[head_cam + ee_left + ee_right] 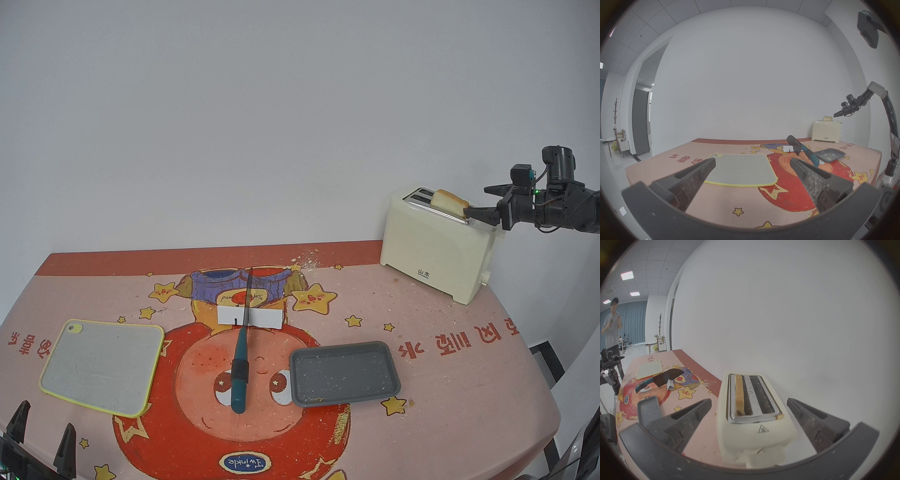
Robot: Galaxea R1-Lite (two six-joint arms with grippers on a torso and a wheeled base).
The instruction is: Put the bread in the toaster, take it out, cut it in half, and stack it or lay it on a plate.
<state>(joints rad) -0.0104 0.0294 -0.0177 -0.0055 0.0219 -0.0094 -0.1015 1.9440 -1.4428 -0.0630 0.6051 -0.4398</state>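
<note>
Cream plastic toaster (pixel 437 253): a small dark printed mark low on its side and a warning triangle on one end. Bread (pixel 450 201): stands in one toaster slot, its top above the rim. Right gripper (pixel 478 201): fingers spread, empty, level with the toaster's top, with the lower tip just beside the bread. Left gripper (pixel 42 431): spread, empty, well apart from the toaster. Knife (pixel 239 369), grey tray (pixel 344 374) and cutting board (pixel 103 367): lying apart from the toaster.

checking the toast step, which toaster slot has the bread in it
The bread stands in the toaster slot farther from the wall; the wall-side slot is empty.
</note>
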